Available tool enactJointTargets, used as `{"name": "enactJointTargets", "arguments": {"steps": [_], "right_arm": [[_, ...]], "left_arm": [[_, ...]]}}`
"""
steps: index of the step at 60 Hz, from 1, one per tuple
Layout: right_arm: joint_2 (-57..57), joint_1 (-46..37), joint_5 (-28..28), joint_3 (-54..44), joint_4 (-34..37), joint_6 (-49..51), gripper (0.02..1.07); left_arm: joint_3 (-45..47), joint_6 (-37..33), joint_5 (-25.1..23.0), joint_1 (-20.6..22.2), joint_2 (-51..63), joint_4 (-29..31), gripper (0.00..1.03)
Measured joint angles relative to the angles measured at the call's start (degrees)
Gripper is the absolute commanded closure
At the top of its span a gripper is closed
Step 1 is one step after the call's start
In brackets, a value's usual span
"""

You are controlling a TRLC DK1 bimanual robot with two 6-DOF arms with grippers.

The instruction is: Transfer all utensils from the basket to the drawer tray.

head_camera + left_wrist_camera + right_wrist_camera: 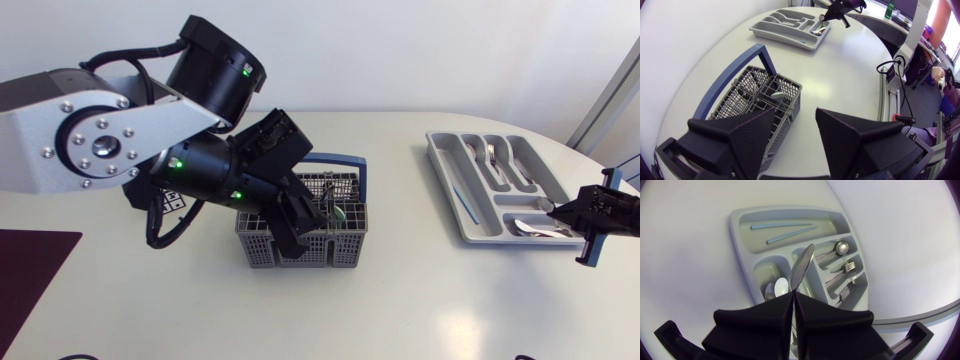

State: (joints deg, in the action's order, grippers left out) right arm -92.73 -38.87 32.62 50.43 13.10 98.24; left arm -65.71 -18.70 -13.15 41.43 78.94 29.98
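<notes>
**White tabletop, grey plastic at both ends**

Glossy white table: a mesh-walled grey basket with a blue hoop handle sits mid-table, left gripper over it, wedges spread. Right gripper pinches a slim silver utensil above the moulded tray by the right edge.

The white bench, rounded along its far edge, bears a dark maroon mat at its near left corner (cut off by the view) and a small black-and-white tag, partly hidden.
</notes>
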Motion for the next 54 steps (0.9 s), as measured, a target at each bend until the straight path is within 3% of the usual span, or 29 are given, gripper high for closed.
{"name": "enactJointTargets", "arguments": {"steps": [12, 15, 20, 29, 40, 54], "right_arm": [[-4.3, -0.2, -4.0, 0.4, -6.9, 2.3, 0.98], [-5.1, -0.2, -5.3, 0.4, -8.4, 2.5, 0.83], [-6.1, -0.2, -7.7, 0.2, -11.0, 3.0, 0.44], [-6.5, -0.2, -9.6, -1.0, -13.4, 3.7, 0.15], [-5.9, 0.1, -9.9, -2.4, -13.9, 3.6, 0.08], [1.0, 2.6, -9.8, -8.4, -13.8, 2.3, 0.08]], "left_arm": [[0.0, -0.7, 1.2, 0.8, 0.0, 0.4, 0.44], [0.0, -1.1, 2.2, 1.6, 0.1, 0.6, 0.44], [0.0, -2.4, 4.4, 3.1, 0.4, 0.6, 0.44], [0.0, -6.7, 9.4, 5.7, 1.4, 0.6, 0.44], [-0.2, -14.5, 15.0, 7.7, 3.0, -0.3, 0.44], [-2.8, -24.2, 16.0, 7.9, 6.5, -1.6, 0.44]]}}
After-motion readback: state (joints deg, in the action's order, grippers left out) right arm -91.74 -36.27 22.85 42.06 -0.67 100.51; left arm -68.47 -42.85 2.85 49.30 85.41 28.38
